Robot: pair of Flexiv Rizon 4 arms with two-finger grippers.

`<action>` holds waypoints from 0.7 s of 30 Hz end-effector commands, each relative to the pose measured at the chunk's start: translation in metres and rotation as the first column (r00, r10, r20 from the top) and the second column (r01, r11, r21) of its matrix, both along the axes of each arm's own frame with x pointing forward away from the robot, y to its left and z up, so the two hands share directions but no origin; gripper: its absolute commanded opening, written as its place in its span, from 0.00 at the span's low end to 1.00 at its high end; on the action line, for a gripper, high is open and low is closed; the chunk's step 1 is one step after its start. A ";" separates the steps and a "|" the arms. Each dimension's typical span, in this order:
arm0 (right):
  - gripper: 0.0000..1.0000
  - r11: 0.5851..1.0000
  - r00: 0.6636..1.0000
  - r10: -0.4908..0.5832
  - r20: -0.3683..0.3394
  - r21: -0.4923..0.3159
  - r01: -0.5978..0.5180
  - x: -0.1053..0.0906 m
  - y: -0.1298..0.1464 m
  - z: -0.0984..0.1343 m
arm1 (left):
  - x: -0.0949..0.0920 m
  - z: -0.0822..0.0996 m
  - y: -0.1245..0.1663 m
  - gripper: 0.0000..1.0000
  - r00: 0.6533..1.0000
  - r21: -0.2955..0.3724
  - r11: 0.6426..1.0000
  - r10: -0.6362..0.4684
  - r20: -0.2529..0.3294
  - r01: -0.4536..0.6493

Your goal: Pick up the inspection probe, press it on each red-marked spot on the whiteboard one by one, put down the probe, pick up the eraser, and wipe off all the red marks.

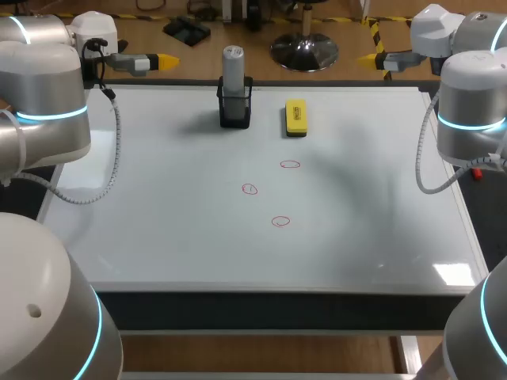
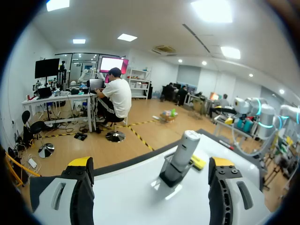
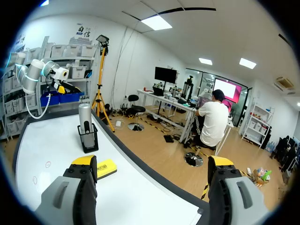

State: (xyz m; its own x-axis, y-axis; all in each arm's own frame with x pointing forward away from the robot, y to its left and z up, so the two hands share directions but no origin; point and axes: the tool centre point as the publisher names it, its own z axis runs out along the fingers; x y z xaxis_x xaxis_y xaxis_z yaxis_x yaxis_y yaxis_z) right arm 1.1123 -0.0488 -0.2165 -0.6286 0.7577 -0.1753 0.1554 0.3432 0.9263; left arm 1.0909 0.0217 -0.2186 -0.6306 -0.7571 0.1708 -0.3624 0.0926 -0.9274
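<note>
Left gripper (image 2: 151, 165), right gripper (image 3: 152, 162) wide open, empty. Probe (image 1: 233, 67) upright in holder (image 1: 235, 109), eraser (image 1: 295, 116) just beside probe. Risk: off-centre grab topples holder, knocks eraser.

The head camera is looking down over the whole whiteboard (image 1: 198, 253). Both wrist cameras are facing inward along its far edge, sharing the inspection probe (image 2: 184, 149) ahead of their fingers (image 2: 82, 197).
</note>
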 end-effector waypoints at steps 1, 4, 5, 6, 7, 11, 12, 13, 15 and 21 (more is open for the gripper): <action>1.00 1.000 1.000 0.000 -0.001 -0.001 0.000 0.000 0.000 0.000 | 0.000 0.001 0.001 1.00 1.000 0.001 1.000 -0.002 -0.004 0.002; 1.00 1.000 1.000 0.000 -0.001 -0.001 0.000 0.000 0.000 0.000 | 0.000 0.001 0.001 1.00 1.000 0.001 1.000 -0.002 -0.004 0.002; 1.00 1.000 1.000 0.000 -0.001 -0.001 0.000 0.000 0.000 0.000 | 0.000 0.001 0.001 1.00 1.000 0.001 1.000 -0.002 -0.004 0.002; 1.00 1.000 1.000 0.000 -0.001 -0.001 0.000 0.000 0.000 0.000 | 0.000 0.001 0.001 1.00 1.000 0.001 1.000 -0.002 -0.004 0.002; 1.00 1.000 1.000 0.000 -0.001 -0.001 0.000 0.000 0.000 0.000 | 0.000 0.001 0.001 1.00 1.000 0.001 1.000 -0.002 -0.004 0.002; 1.00 1.000 1.000 0.000 -0.001 -0.001 0.000 0.000 0.000 0.000 | 0.000 0.001 0.001 1.00 1.000 0.001 1.000 -0.002 -0.004 0.002; 1.00 1.000 1.000 0.000 -0.001 -0.001 0.000 0.000 0.000 0.000 | 0.000 0.000 -0.001 1.00 0.998 -0.004 0.998 -0.058 0.012 0.058; 1.00 1.000 1.000 0.000 -0.001 -0.001 0.000 0.000 0.000 0.000 | -0.001 0.000 -0.002 1.00 0.996 0.000 0.997 -0.080 0.025 0.080; 1.00 1.000 1.000 0.000 -0.001 -0.001 0.000 0.000 0.000 0.000 | -0.001 0.000 -0.004 1.00 0.990 -0.003 0.990 -0.138 0.042 0.138; 1.00 1.000 1.000 0.000 -0.001 -0.001 0.000 0.000 0.000 0.000 | -0.004 -0.001 -0.015 1.00 0.935 -0.026 0.940 -0.334 0.121 0.340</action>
